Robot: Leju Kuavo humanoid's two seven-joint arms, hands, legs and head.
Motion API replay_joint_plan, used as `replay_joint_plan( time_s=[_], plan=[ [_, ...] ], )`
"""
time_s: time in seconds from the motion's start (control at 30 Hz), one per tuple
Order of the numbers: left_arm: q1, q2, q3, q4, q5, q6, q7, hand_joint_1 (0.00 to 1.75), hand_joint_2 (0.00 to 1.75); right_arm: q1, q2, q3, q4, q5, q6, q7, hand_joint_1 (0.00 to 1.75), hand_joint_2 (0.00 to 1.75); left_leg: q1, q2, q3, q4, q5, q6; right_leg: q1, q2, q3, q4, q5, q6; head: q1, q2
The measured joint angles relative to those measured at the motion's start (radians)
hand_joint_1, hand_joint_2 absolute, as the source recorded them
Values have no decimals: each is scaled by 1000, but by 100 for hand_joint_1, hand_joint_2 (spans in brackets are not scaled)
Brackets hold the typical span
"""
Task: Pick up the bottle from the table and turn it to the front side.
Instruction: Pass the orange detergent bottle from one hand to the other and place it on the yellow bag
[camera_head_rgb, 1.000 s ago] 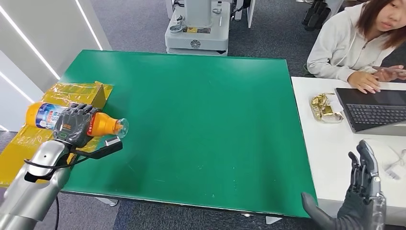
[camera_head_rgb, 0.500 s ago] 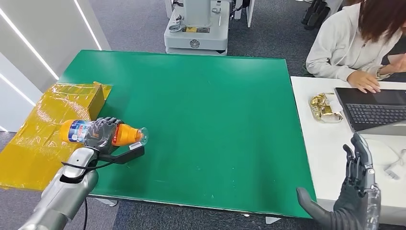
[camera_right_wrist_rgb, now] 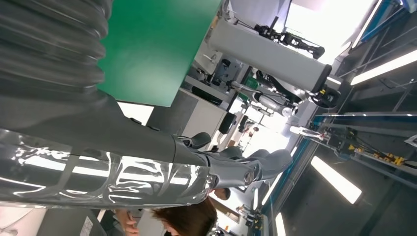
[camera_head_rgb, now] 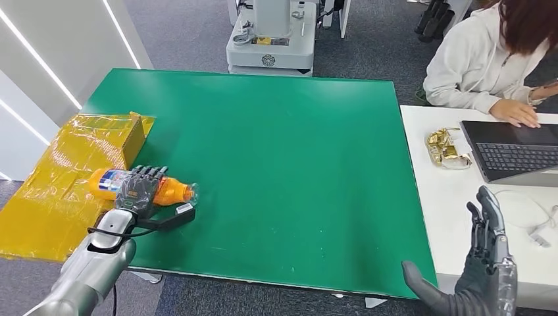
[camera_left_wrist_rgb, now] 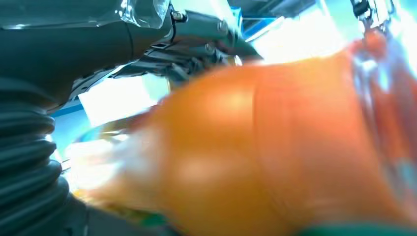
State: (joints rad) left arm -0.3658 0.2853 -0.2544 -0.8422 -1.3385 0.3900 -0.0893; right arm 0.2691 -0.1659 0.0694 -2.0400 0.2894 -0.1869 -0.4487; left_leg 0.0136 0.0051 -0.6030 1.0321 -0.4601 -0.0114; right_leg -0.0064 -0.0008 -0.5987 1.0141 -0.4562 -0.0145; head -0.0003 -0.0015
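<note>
Bottle [camera_head_rgb: 141, 186]: one, orange, lower left of frame at green table [camera_head_rgb: 276, 164] edge, long axis lying left-right, cap end pointing right. Your left hand [camera_head_rgb: 137, 189] is opening over its middle, letting it go; right hand [camera_head_rgb: 483, 263], lower right, spread, holds nothing, well apart.

The bottle [camera_head_rgb: 141, 186] has a blue and white label, its print too small to read.

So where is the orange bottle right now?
In the head view, the orange bottle lies on its side in the opening left hand, at the green table's left edge beside the yellow-wrapped box.
</note>
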Motion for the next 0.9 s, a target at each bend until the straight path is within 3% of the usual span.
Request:
replay_joint_plan(
  time_s=[0.17,0.4,0.5,0.6,0.7,0.9],
  plan=[
    [-4,-17,0,11,1,78,-39,0,175,8,-15,14,-5,10,-15,6,0,175,0,0,0,0,0,0,0,0,0,0,0,0,0,0],
    [0,-49,0,9,96,91,-111,0,175,12,-34,29,-5,-1,-23,8,0,175,0,0,0,0,0,0,0,0,0,0,0,0,0,0],
    [26,-77,0,-28,253,76,-205,0,175,11,-40,34,-1,-24,-20,10,0,175,0,0,0,0,0,0,0,0,0,0,0,0,0,0],
    [76,-117,0,-128,523,28,-317,0,175,10,-40,42,10,-48,-16,10,0,175,0,0,0,0,0,0,0,0,0,0,0,0,0,0],
    [123,-150,-1,-240,702,1,-365,0,175,10,-40,51,27,-62,-18,5,0,175,0,0,0,0,-1,1,0,0,0,0,0,0,0,0],
    [189,-217,-7,-449,998,45,-512,0,175,-8,-40,78,81,-103,-33,-9,0,175,0,0,0,0,-1,1,0,-1,0,0,0,0,0,0]
  ],
)
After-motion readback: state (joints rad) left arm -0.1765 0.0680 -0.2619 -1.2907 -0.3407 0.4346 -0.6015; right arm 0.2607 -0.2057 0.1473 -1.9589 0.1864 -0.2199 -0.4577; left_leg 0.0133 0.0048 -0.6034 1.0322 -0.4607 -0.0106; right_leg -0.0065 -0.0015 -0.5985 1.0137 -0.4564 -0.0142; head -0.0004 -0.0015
